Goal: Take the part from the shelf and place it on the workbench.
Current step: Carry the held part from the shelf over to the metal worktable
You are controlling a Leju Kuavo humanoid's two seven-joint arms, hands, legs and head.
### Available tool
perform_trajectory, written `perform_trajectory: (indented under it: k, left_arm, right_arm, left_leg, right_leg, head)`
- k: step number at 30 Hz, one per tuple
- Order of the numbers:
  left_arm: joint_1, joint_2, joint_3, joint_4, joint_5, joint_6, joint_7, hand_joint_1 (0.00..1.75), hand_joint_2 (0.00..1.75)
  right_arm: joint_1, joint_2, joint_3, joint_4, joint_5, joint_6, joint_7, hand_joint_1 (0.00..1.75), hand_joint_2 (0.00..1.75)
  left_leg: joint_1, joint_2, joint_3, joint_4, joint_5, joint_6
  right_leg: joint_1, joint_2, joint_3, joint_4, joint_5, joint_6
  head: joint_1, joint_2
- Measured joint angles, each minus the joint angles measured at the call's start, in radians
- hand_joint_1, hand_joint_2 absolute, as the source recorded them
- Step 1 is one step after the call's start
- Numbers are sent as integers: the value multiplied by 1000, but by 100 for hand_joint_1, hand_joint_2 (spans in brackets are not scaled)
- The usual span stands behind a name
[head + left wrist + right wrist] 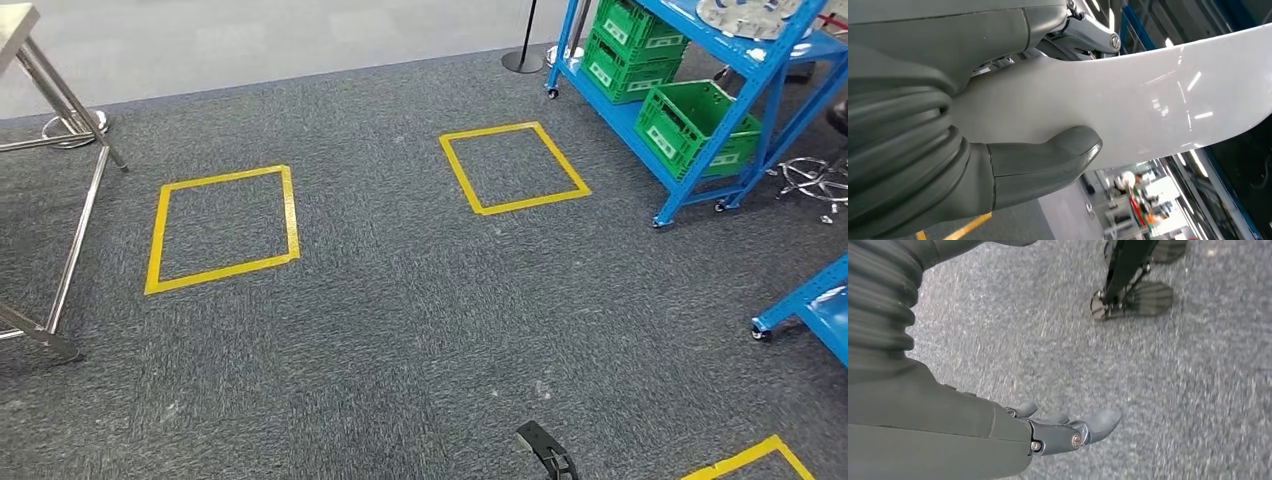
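White and glossy, the part [1128,105] sat gripped in the left hand [998,125], thumb pressed on its face. The right hand [1048,432] hung empty, fingers loosely apart. Carrying seemed underway; next, walking to the bench [40,110] and setting it down.

We see open grey carpet [400,330] ahead, marked by yellow tape squares [222,228]. A blue shelf [730,120] holding green crates [695,125] blocks the right side; steel table legs [70,230] obstruct the left edge.
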Motion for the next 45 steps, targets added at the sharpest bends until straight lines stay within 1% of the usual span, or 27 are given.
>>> perform_trajectory:
  k: [1,3,5,7,8,10,11,13,14,16,17,20,22,23,24,27,29,31,32,34,36,38,39,40,42,44,45]
  left_arm:
    - [14,4,2,-8,1,11,-2,175,175]
    - [35,13,11,-21,3,29,-5,175,175]
    - [42,15,21,-27,5,36,-1,175,175]
    - [45,9,25,-29,-6,33,15,175,175]
    - [44,5,26,-31,-17,26,29,175,175]
    - [33,-2,28,-36,-43,6,58,175,175]
    - [21,-4,28,-38,-53,-4,69,175,175]
    - [-11,-13,28,-38,-70,-20,80,175,175]
    - [-28,-16,29,-35,-79,-27,81,175,175]
    - [-53,-19,29,-24,-94,-35,79,175,175]
    - [-63,-18,31,-19,-98,-36,74,175,175]
    - [-81,-10,36,-8,-94,-34,57,175,175]
    - [-79,-4,38,-1,-86,-32,51,175,175]
    - [-73,3,41,1,-80,-29,49,175,175]
    - [-65,15,47,0,-70,-25,47,175,175]
    - [-28,62,79,-17,-37,-15,45,175,175]
    - [-5,89,101,-34,-24,-13,45,175,175]
    - [16,114,114,-48,-20,-15,46,175,175]
    - [26,126,120,-53,-19,-16,47,175,175]
    - [37,144,129,-59,-17,-16,49,175,175]
    - [44,154,135,-62,-13,-14,49,175,175]
    - [64,161,141,-67,-9,-10,49,175,175]
    - [76,164,145,-72,-7,-8,49,175,175]
    - [86,167,150,-79,-6,-6,49,175,175]
    - [96,171,158,-91,-6,-3,48,175,175]
    - [99,174,162,-99,-4,-1,48,175,175]
    - [101,174,163,-102,-3,0,48,175,175]
  right_arm:
    - [0,1,0,0,0,-1,-2,0,175]
    - [0,2,-2,0,-1,-3,-7,0,175]
    - [1,3,-3,0,-4,-3,-6,0,175]
    - [2,3,-8,0,-15,-3,0,0,175]
    - [2,4,-14,0,-26,-3,3,0,175]
    - [1,8,-27,0,-49,-3,7,0,175]
    - [1,10,-34,0,-59,-3,11,0,175]
    - [0,15,-47,0,-76,-3,17,0,175]
    - [0,17,-54,0,-82,-3,20,0,175]
    - [0,24,-65,0,-89,-3,22,0,175]
    - [0,27,-68,0,-89,-3,23,0,175]
    - [3,34,-73,0,-85,-3,23,0,175]
    - [8,35,-76,0,-79,-3,24,0,175]
    - [10,35,-77,0,-74,-3,24,0,175]
    - [10,35,-77,0,-69,-3,24,0,175]
    - [11,35,-77,0,-58,-3,22,0,175]
    - [11,34,-77,0,-55,-3,18,0,175]
    - [9,34,-77,0,-53,-3,13,0,175]
    - [7,34,-77,0,-52,-3,10,0,175]
    - [5,34,-77,0,-50,-3,6,0,175]
    - [5,34,-77,0,-47,-3,5,0,175]
    - [7,34,-77,0,-45,-4,11,0,175]
    - [7,34,-77,0,-45,-5,15,0,175]
    - [7,34,-77,0,-46,-5,18,0,175]
    - [6,35,-77,0,-49,-5,20,0,175]
    - [5,35,-77,0,-52,-5,21,0,175]
    - [5,35,-77,0,-53,-5,23,0,175]
  left_leg:
    - [-1,4,-1,-2,1,-5]
    - [-7,54,-14,20,-18,-14]
    - [-7,112,-58,113,-75,-22]
    - [-3,126,-112,228,-123,-31]
    - [-1,129,-120,247,-122,-34]
    - [2,148,-77,176,-74,-38]
    - [2,177,-42,112,-49,-38]
    - [1,222,7,25,-22,-24]
    - [0,230,13,12,-21,-15]
    - [0,203,10,11,-18,2]
    - [1,191,10,9,-15,8]
    - [6,157,11,6,-11,23]
    - [6,130,10,6,-11,26]
    - [6,116,10,7,-11,26]
    - [6,103,10,7,-11,25]
    - [8,69,10,9,-11,13]
    - [8,49,6,7,-9,-2]
    - [11,30,4,0,-3,-19]
    - [12,35,2,0,-4,-25]
    - [10,76,-23,48,-34,-33]
    - [9,118,-79,170,-97,-37]
    - [9,126,-122,265,-127,-41]
    - [9,129,-118,262,-115,-42]
    - [9,136,-93,219,-87,-41]
    - [4,179,-20,85,-34,-34]
    - [-3,205,17,13,-18,-18]
    - [-5,200,17,10,-20,-10]
  right_leg:
    - [-3,-10,3,-5,3,-5]
    - [-8,-32,11,-16,10,-15]
    - [-7,-56,12,-20,10,-21]
    - [-6,-85,12,-19,7,-25]
    - [-7,-99,12,-19,5,-24]
    - [-8,-125,13,-16,1,-20]
    - [-7,-137,13,-12,-2,-16]
    - [0,-160,14,-2,-12,-5]
    - [4,-172,15,1,-16,0]
    - [4,-190,18,3,-22,9]
    - [1,-179,17,10,-29,16]
    - [-9,-93,-40,138,-101,31]
    - [-12,-69,-103,262,-145,35]
    - [-13,-66,-120,286,-144,35]
    - [-14,-64,-117,269,-122,34]
    - [-20,-23,-35,79,-26,28]
    - [-19,-4,-7,16,-11,23]
    - [-15,-22,-3,9,-10,11]
    - [-15,-32,1,5,-7,3]
    - [-18,-52,8,-5,-1,-12]
    - [-14,-74,9,-7,-2,-21]
    - [-11,-96,10,-6,-5,-25]
    - [-11,-106,10,-5,-6,-26]
    - [-11,-115,11,-3,-9,-25]
    - [-6,-135,15,3,-17,-18]
    - [0,-152,19,7,-24,-9]
    - [3,-161,21,7,-26,-5]
  head:
    - [0,0]
    - [-3,0]
    - [-8,0]
    - [-11,0]
    - [-11,0]
    - [-11,0]
    - [-11,0]
    - [-10,0]
    - [-9,0]
    - [-6,0]
    - [-5,0]
    - [-1,0]
    - [1,0]
    - [1,0]
    - [2,0]
    - [2,0]
    - [2,0]
    - [2,0]
    - [2,0]
    - [-2,0]
    - [-6,0]
    - [-7,0]
    - [-7,0]
    - [-7,0]
    - [-7,0]
    - [-6,0]
    - [-6,0]
